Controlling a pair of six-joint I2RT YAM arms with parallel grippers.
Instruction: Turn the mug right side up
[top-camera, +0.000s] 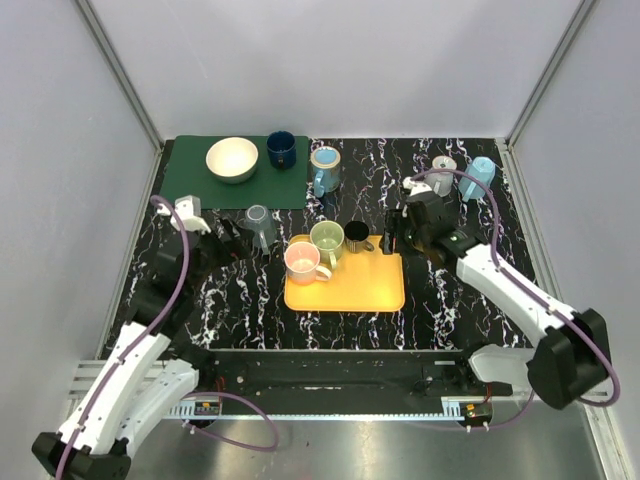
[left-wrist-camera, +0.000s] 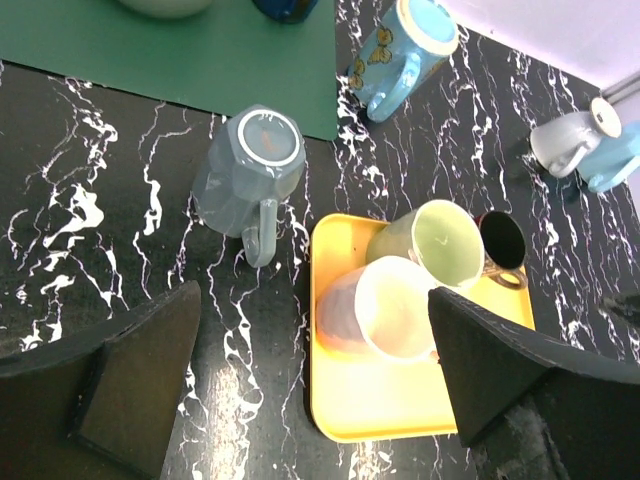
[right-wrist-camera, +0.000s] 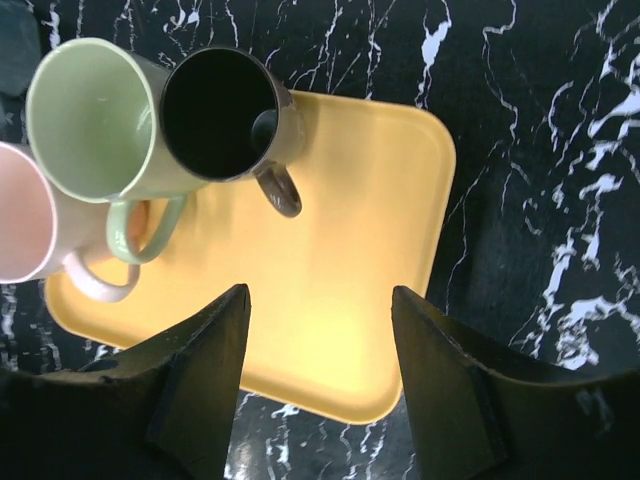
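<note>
A grey-blue mug (top-camera: 259, 226) stands upside down, base up, on the black marble table just left of the yellow tray (top-camera: 370, 290); in the left wrist view it (left-wrist-camera: 248, 175) has its handle toward me. My left gripper (top-camera: 238, 240) is open and empty beside it, and its jaws (left-wrist-camera: 315, 330) stand wide over the table left of the tray. A blue butterfly mug (top-camera: 325, 169) also stands base up behind the tray. My right gripper (top-camera: 392, 238) is open and empty above the tray's right part (right-wrist-camera: 320, 300).
Pink (top-camera: 302, 261), green (top-camera: 327, 240) and black (top-camera: 356, 235) mugs stand upright on the tray. A grey mug (top-camera: 441, 175) and a light blue mug (top-camera: 478, 177) are at the back right. A white bowl (top-camera: 232, 159) and a dark blue cup (top-camera: 281, 149) sit on a green mat (top-camera: 190, 180).
</note>
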